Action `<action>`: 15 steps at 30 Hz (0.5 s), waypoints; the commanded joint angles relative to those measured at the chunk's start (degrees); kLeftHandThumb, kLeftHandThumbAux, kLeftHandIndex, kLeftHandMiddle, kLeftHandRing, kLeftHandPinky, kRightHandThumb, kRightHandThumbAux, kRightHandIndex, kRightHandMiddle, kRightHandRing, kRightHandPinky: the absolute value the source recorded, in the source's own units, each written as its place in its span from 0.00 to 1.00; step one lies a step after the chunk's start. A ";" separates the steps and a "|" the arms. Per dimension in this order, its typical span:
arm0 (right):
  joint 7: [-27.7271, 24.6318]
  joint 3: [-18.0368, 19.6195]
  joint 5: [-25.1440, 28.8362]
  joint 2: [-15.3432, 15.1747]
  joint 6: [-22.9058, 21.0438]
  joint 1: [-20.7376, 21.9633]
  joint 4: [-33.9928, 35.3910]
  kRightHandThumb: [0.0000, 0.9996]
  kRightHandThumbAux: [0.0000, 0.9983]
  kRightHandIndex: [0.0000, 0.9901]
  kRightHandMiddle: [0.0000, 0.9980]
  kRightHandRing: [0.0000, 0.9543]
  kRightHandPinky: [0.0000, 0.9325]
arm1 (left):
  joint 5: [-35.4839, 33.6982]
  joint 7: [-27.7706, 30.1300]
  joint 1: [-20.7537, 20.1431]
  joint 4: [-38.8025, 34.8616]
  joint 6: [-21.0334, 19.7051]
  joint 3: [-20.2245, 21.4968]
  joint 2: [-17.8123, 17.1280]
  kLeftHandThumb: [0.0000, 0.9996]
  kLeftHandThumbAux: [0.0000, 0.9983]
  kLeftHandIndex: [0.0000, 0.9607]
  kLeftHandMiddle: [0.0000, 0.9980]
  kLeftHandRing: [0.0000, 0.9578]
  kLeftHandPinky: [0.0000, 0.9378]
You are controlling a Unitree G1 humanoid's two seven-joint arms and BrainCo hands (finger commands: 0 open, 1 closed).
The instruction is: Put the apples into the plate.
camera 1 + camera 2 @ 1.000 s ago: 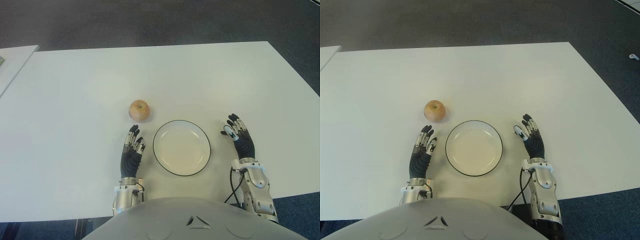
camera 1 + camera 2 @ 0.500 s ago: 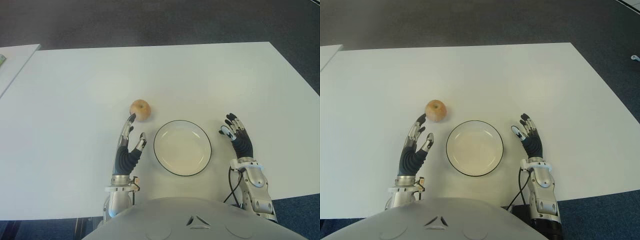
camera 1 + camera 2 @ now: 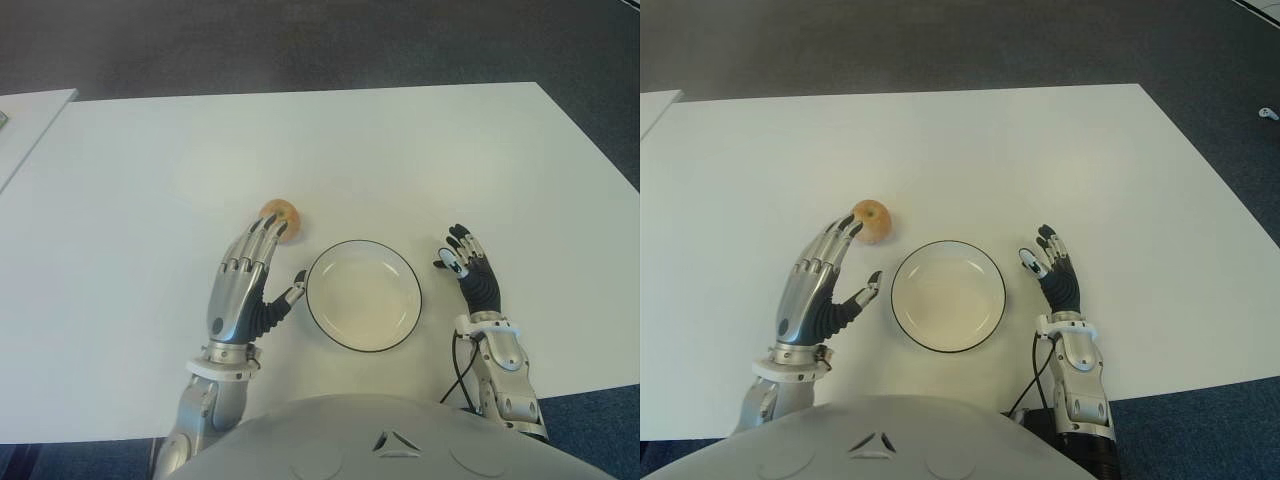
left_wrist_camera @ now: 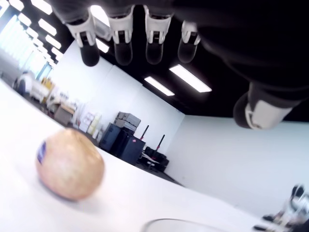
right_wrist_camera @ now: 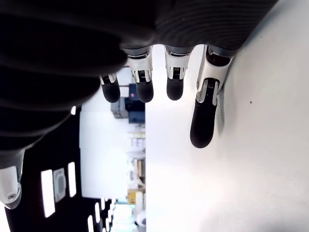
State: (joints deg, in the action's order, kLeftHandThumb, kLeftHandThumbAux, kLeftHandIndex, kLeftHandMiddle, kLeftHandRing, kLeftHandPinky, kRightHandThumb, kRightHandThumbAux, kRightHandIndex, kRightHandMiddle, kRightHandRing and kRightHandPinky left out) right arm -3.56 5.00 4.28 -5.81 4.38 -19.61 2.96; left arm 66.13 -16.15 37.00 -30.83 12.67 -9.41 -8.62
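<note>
a single apple [image 3: 281, 218] sits on the white surface [image 3: 150, 200], just beyond and to the left of the black-rimmed white plate [image 3: 363, 294], with a small sticker visible on its skin in the left wrist view. the left robot hand [image 3: 247, 283] is raised above the surface with its fingers [image 4: 121, 34] stretched out wide and holding nothing, their tips showing over the near side of the apple and the thumb angled toward the plate's left rim. the right robot hand [image 3: 469, 273] shows just right of the plate, fingers extended and empty.
</note>
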 commanded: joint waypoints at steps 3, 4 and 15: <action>0.26 -0.66 -0.30 1.31 -1.90 -0.64 -4.05 0.12 0.49 0.00 0.00 0.00 0.05 | 4.15 2.36 -5.15 0.36 -3.05 0.48 -3.11 0.06 0.34 0.00 0.00 0.00 0.00; 0.26 -0.63 -0.25 1.36 -1.88 -0.54 -4.18 0.12 0.48 0.00 0.00 0.00 0.05 | 4.04 2.65 -5.53 0.41 -3.21 0.36 -3.43 0.05 0.34 0.00 0.00 0.00 0.00; -0.11 -0.40 0.32 2.01 -0.87 0.51 -6.10 0.12 0.48 0.00 0.00 0.00 0.06 | 4.10 15.91 -16.87 0.70 -6.50 0.44 -8.25 0.09 0.30 0.00 0.00 0.00 0.00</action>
State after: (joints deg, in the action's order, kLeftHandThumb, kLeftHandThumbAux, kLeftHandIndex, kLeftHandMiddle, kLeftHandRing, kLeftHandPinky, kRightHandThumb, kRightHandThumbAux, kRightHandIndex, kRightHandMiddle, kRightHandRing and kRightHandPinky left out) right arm -3.40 5.01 4.52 -4.57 5.95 -17.60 0.51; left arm 69.79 -5.71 24.70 -31.11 7.45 -9.76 -14.58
